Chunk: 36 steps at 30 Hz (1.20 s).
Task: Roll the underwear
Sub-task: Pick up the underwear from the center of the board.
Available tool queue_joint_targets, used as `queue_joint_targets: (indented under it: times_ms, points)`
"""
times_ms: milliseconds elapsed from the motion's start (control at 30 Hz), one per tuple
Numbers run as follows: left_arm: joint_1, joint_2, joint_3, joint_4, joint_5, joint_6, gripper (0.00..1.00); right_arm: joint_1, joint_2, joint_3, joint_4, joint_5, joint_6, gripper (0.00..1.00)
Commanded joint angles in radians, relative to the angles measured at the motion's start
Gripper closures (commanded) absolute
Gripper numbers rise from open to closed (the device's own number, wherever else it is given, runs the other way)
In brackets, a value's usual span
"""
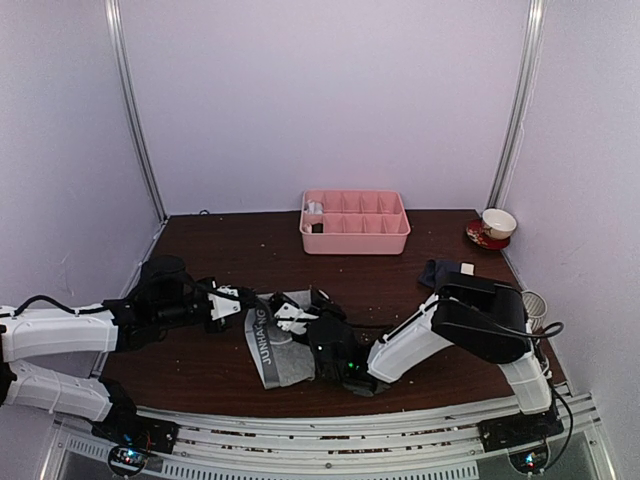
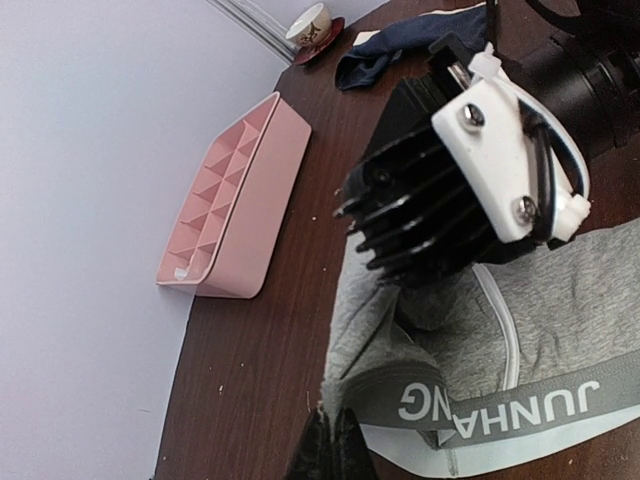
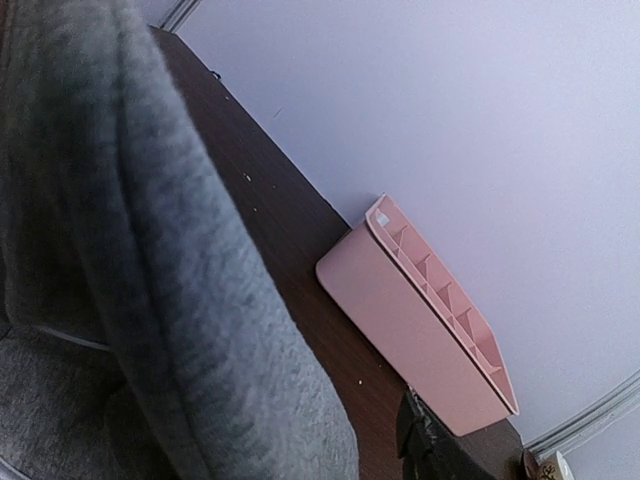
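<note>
Walls: plain pale lilac-white panels (image 1: pixel 320 100) at the back and on both sides, matte and unmarked.
Corner posts: one silver metal post at the back left (image 1: pixel 135 110) and one at the back right (image 1: pixel 518 100), rising from the table's far corners to the top of the overhead view.
Wall foot: the back wall meets the tabletop directly.
Table: dark brown wood (image 1: pixel 230 250) spanning wall to wall, with small pale specks scattered over the surface.
Near edge: silver metal rails (image 1: pixel 350 440) lie in parallel rows across the front.
Light: soft, even and cool-toned, with faint shadows and a dull sheen on the wood.
</note>
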Motion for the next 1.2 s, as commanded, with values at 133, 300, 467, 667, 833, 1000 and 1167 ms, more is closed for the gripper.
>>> queue_joint_targets:
  times_ms: [133, 300, 467, 667, 833, 1000, 1167]
  points:
    - [0.014, 0.001, 0.034, 0.033, 0.015, -0.021, 1.0, -0.016, -0.097, -0.083, -0.054, -0.015, 0.048, 0.46]
    - [0.016, 0.011, 0.041, 0.027, 0.015, -0.021, 1.0, -0.015, -0.152, -0.126, -0.076, -0.04, 0.061, 0.44]
    - [0.018, 0.013, 0.042, 0.024, 0.018, -0.021, 1.0, -0.014, -0.18, -0.144, -0.101, -0.107, 0.077, 0.54]
    - [0.021, 0.023, 0.045, 0.02, 0.023, -0.021, 1.0, -0.014, -0.214, -0.173, -0.157, -0.175, 0.088, 0.78]
    - [0.021, 0.031, 0.052, 0.008, 0.027, -0.02, 1.0, -0.015, -0.247, -0.184, -0.212, -0.216, 0.11, 1.0]
    - [0.023, 0.018, 0.061, -0.012, 0.037, -0.002, 1.0, -0.015, -0.322, -0.181, -0.294, -0.243, 0.126, 1.0]
    - [0.023, -0.041, 0.157, -0.171, 0.114, 0.041, 1.0, -0.015, -0.463, -0.141, -0.517, -0.328, 0.177, 1.0]
